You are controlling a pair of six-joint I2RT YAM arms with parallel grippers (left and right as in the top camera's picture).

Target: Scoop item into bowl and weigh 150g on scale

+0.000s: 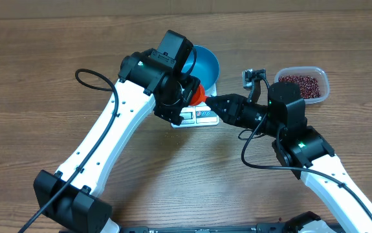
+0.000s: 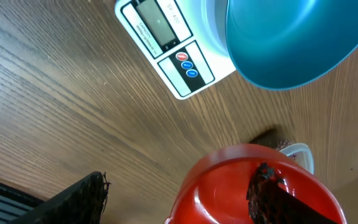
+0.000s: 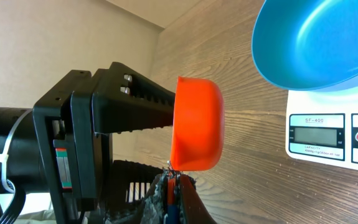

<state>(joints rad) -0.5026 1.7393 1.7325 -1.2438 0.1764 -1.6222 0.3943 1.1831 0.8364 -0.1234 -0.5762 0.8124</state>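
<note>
From above, the blue bowl (image 1: 206,65) sits on the white scale (image 1: 195,117) at the middle of the table (image 1: 43,52), towards the far side. It shows no beans inside. The beans (image 1: 300,84) lie heaped in a clear tub (image 1: 325,84) well off to the right. Just near of the bowl, the left gripper (image 1: 187,97) and the right gripper (image 1: 213,103) meet at an orange-red scoop (image 1: 200,94). In the left wrist view that arm's jaws stand wide: one finger (image 2: 82,198) sits far left and the other (image 2: 278,202) reaches over the scoop's cup, which looks empty. The scale's buttons and the bowl lie just beyond. In the right wrist view its own fingertips (image 3: 172,194) are closed tight, apparently pinching the scoop's handle, while the left arm's black finger butts against the cup's left side. The display is too small to read. I judge the step to be passing the scoop to the right arm, with no scooping done yet. Next, the left arm should back away; the right arm should then carry the scoop right to the tub and dig in. The left fingers crowding the cup, the bowl's rim close by and the right arm's looping cable are what could snag.
</note>
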